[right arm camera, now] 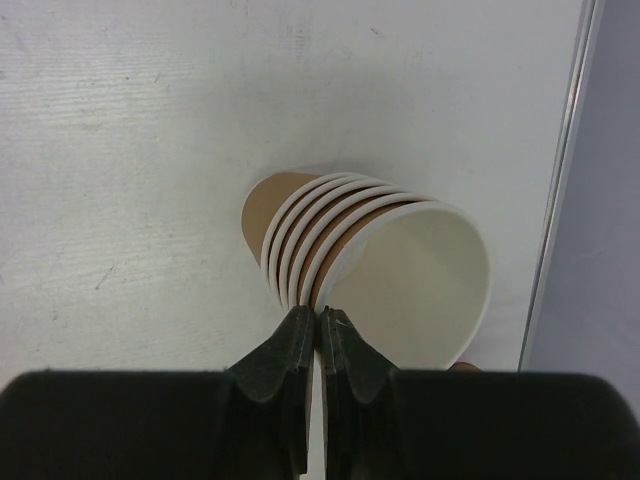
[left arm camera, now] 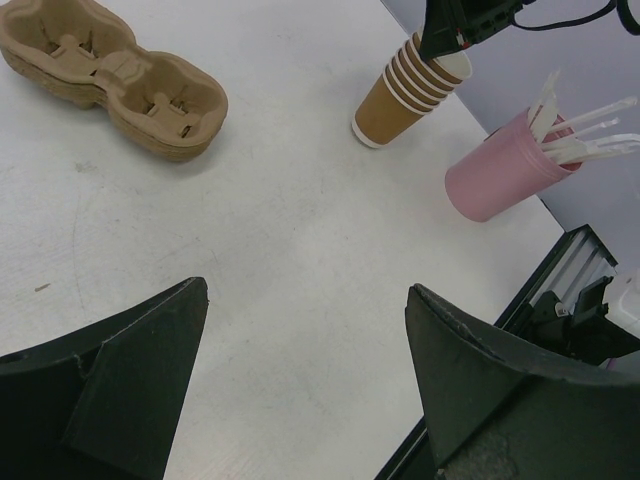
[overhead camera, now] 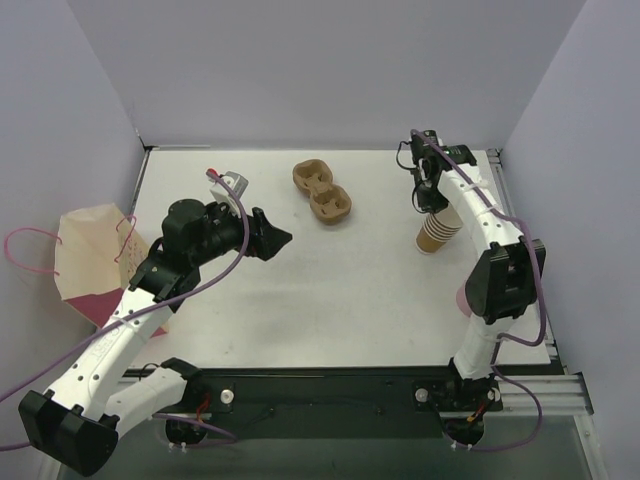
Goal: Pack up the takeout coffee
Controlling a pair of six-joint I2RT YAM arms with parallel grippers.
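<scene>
At rim of top cup [right arm camera: 430,280], right end effector [right arm camera: 320,338], apparently clamped.

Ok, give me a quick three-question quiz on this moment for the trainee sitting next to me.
1. Multiple choice: what is the right gripper pinching?
A) a loose black lid
B) the rim of the top cup in the stack of lidless cups
C) a paper bag handle

2. True or false: the left gripper hangs open over the table, holding nothing.

3. Fill in: each pulp cup carrier has ___ wells.

Key: 1 B; 2 true; 3 two.
</scene>
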